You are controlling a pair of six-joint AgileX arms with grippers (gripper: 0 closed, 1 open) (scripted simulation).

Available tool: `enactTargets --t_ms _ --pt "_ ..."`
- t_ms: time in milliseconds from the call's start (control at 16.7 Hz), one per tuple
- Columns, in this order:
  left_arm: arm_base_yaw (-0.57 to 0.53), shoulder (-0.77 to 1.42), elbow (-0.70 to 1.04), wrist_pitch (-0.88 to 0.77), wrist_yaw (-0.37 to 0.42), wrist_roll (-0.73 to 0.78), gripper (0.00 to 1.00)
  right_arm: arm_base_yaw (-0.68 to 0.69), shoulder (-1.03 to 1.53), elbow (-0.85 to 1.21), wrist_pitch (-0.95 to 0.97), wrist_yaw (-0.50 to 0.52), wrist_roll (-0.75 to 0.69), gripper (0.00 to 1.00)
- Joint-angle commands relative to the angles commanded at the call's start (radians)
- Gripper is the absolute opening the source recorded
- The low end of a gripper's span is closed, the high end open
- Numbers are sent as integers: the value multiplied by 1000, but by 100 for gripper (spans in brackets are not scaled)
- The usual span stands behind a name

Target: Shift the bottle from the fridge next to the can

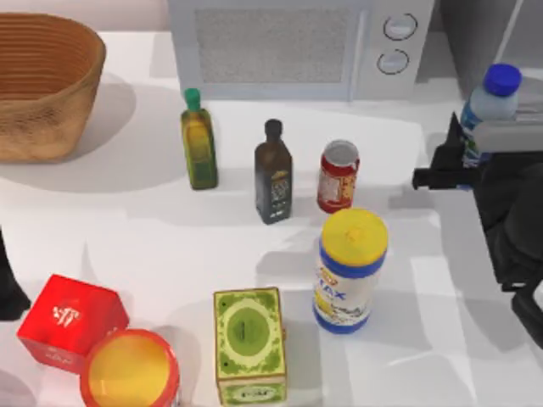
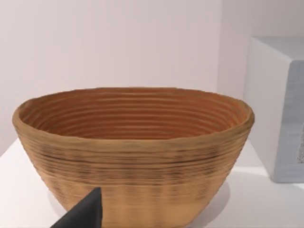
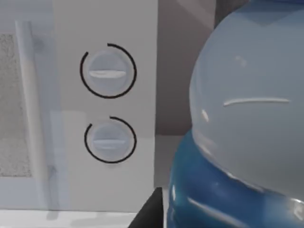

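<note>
The right gripper (image 1: 454,161) sits at about 3 o'clock on the table, its dark fingers closed around the bottle (image 1: 489,106), which stands upright with its blue cap on top. The bottle is right in front of the fridge (image 1: 484,34), the grey cabinet at roughly 1 o'clock, beside the white microwave (image 1: 297,47) with its 2 round knobs. In the right wrist view the bottle (image 3: 247,123) looms close, clear shoulder above, blue label band below, with the microwave (image 3: 107,142) behind it.

The can (image 1: 338,175) stands upright near the middle of the table, red with a silver top, well apart from the bottle, toward 9 o'clock of it. Just beside the can, on its 9 o'clock side, is the dark glass bottle (image 1: 273,172), and further that way the green-capped oil bottle (image 1: 198,140). At 6 o'clock of the can stands the blue-white canister (image 1: 349,271) with a yellow lid, near it but not touching.

Along the near edge are a green box (image 1: 249,343), a red tub (image 1: 130,370) with a yellow lid, and a red box (image 1: 71,322). A woven basket (image 1: 42,85) fills the 10 o'clock corner.

The left arm is parked at 8 o'clock by the table's left edge; 1 dark fingertip (image 2: 83,213) shows in the left wrist view before the basket (image 2: 133,152), and I cannot tell whether that pincer is apart or together
</note>
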Motion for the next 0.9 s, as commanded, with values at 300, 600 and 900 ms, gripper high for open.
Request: enactTargets --t_ms 300,600,900 --pt "0 0 0 0 0 0 100 -2 -1 2 -1 -2 1 0" --pt "0 0 0 0 0 0 100 0 0 0 0 0 0 8" --pt "0 0 0 0 0 0 100 0 0 0 0 0 0 45"
